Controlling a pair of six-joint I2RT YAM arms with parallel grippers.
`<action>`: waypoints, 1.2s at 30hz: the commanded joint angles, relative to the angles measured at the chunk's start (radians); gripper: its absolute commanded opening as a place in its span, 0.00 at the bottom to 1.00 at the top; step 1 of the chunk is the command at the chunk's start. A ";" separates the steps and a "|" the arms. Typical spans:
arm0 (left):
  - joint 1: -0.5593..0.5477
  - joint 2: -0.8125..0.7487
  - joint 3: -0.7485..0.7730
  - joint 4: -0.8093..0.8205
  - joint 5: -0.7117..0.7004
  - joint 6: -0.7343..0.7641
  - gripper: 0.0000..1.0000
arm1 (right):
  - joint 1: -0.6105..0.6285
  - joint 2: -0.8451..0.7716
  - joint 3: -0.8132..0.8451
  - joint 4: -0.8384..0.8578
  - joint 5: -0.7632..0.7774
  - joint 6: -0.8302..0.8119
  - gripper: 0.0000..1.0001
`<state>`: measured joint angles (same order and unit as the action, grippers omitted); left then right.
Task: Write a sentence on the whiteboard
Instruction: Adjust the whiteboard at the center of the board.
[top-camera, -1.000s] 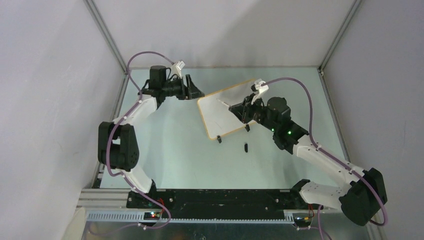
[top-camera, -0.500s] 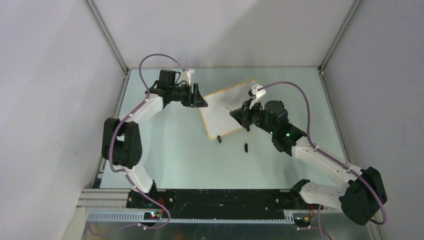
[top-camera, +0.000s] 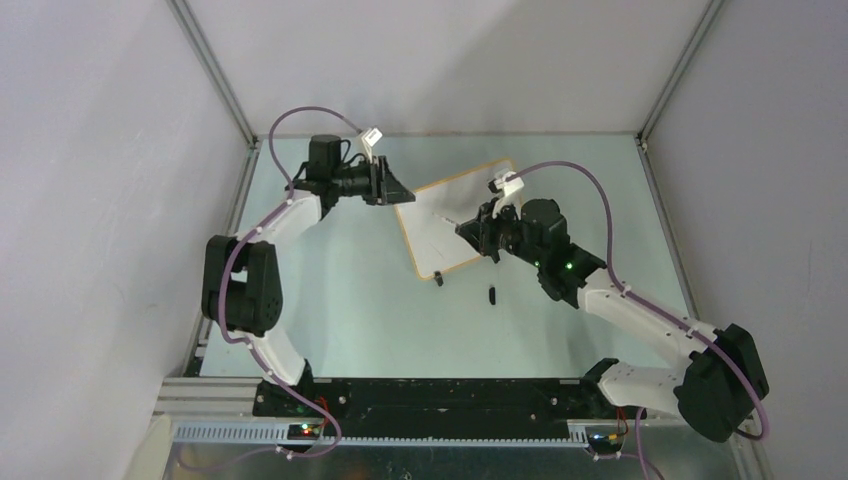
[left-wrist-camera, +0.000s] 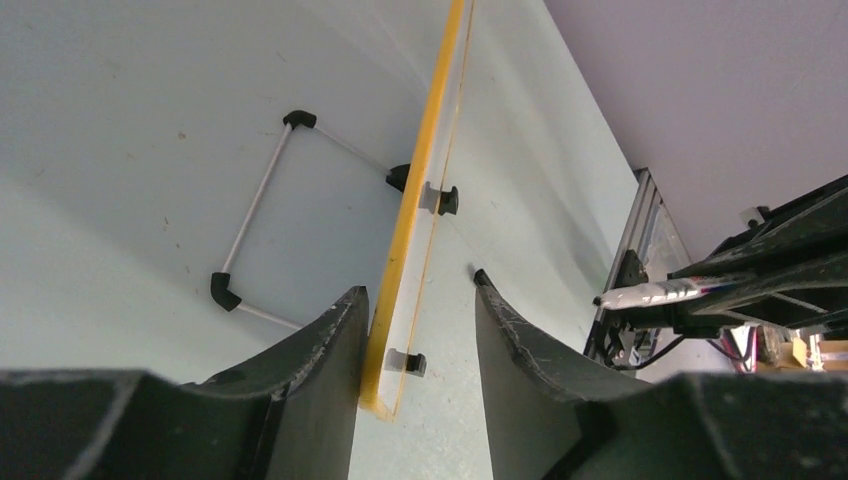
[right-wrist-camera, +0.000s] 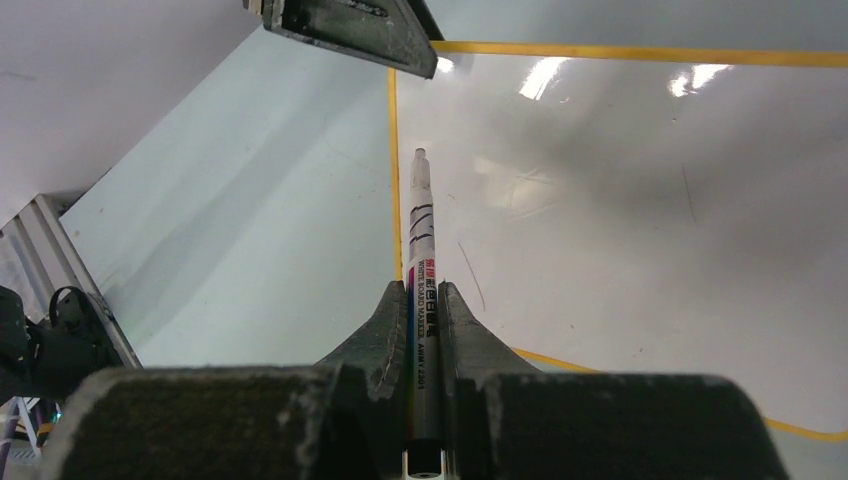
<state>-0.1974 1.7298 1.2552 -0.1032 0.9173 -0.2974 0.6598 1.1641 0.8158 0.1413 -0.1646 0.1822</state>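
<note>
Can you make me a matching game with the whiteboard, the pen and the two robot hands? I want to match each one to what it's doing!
Things:
1. whiteboard
2. marker
3. left hand
4. right hand

States:
A. shut tight on the marker
B. open, one finger on each side of the board's edge
C. propped up on small black feet
D. white, its tip pointing toward the board

Pairs: 1-C, 2-D, 3-B, 4-A

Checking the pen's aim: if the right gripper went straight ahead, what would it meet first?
Likely the whiteboard, pen tip first, near its framed edge; depth is unclear.
</note>
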 joint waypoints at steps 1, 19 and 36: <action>0.015 -0.034 -0.004 0.060 0.024 -0.035 0.46 | 0.023 0.029 0.089 -0.036 0.023 -0.015 0.00; 0.022 0.032 0.063 -0.071 0.033 0.058 0.21 | 0.038 0.026 0.135 -0.107 0.070 -0.038 0.00; 0.036 0.084 0.133 -0.217 0.185 0.205 0.00 | 0.001 -0.024 0.082 -0.100 0.049 -0.023 0.00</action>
<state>-0.1749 1.8053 1.3491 -0.2604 1.0351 -0.1543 0.6640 1.1709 0.9039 0.0174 -0.1101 0.1604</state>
